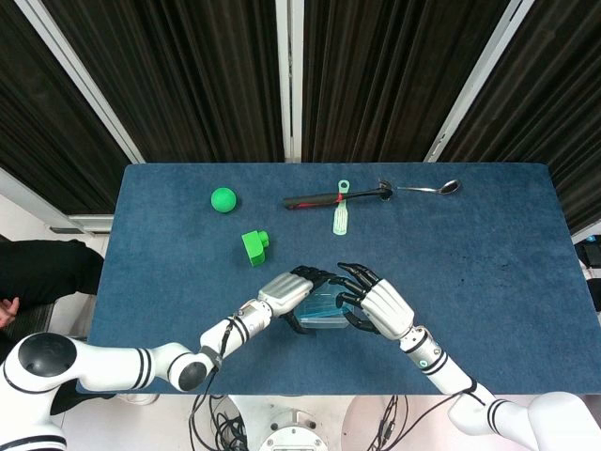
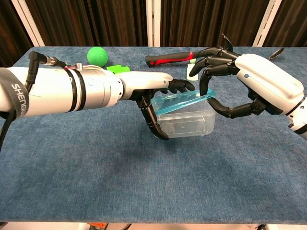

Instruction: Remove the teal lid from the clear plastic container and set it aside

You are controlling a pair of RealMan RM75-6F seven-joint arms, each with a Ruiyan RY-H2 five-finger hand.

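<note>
The clear plastic container (image 2: 186,125) (image 1: 314,322) stands on the blue table near its front edge. My left hand (image 2: 152,91) (image 1: 285,290) grips the container's left end, fingers over the rim and thumb down the wall. The teal lid (image 2: 182,102) (image 1: 324,304) is tilted, its right edge raised off the rim and its left edge still low by my left fingers. My right hand (image 2: 254,82) (image 1: 384,308) holds the lid's right edge between curled fingers and thumb.
At the back of the table lie a green ball (image 1: 223,199) (image 2: 98,55), a green block (image 1: 254,246), a red-and-black-handled hammer (image 1: 333,197) (image 2: 180,58), a pale green utensil (image 1: 341,219) and a spoon (image 1: 430,189).
</note>
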